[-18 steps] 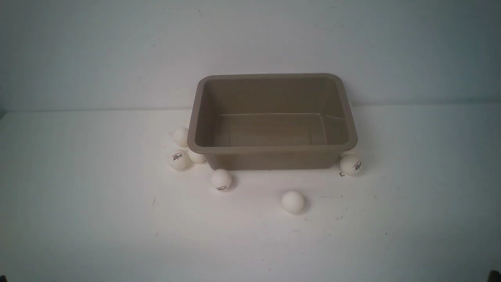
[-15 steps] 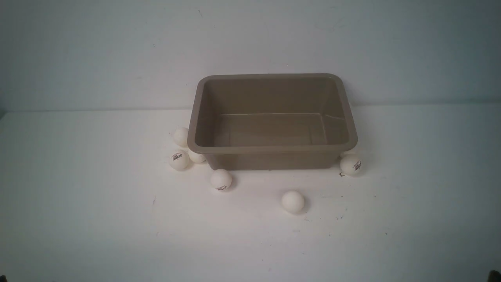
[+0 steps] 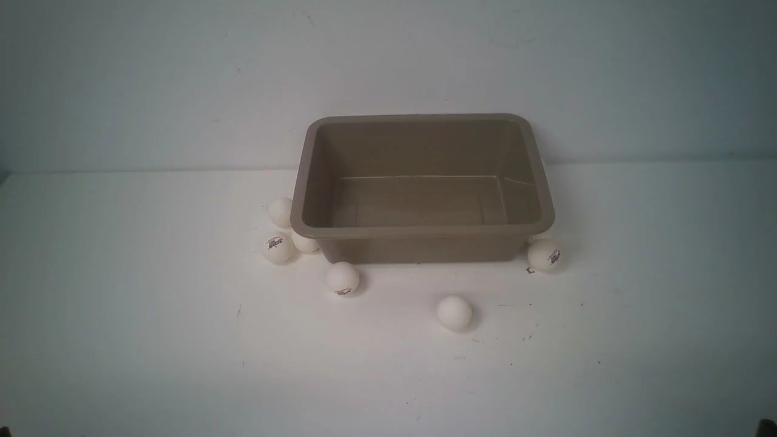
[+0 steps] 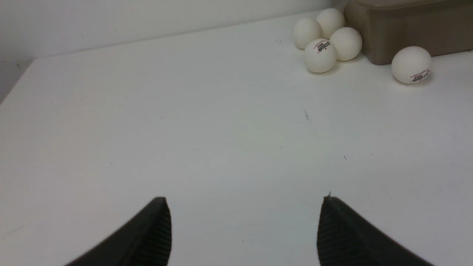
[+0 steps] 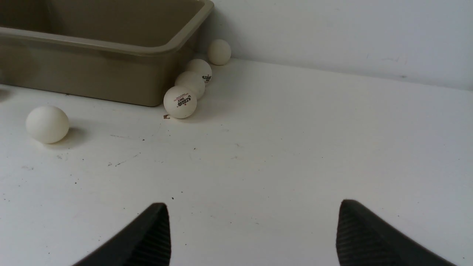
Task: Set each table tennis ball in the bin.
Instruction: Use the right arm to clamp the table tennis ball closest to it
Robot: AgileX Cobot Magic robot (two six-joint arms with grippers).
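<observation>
The taupe bin (image 3: 419, 230) stands at the middle back of the white table, nothing showing inside it. White table tennis balls lie around it: three by its left front corner (image 3: 278, 249), one in front (image 3: 343, 278), one further forward (image 3: 454, 312), one at the right front corner (image 3: 544, 255). In the left wrist view the left cluster (image 4: 320, 55) sits beside the bin (image 4: 406, 29), far from my open left gripper (image 4: 244, 201). In the right wrist view several balls (image 5: 180, 102) line the bin's (image 5: 111, 46) side, and my right gripper (image 5: 253, 207) is open over bare table.
A pale wall runs close behind the bin. The table surface (image 3: 152, 303) carries small dark specks. Neither arm shows in the front view apart from dark tips at the bottom corners.
</observation>
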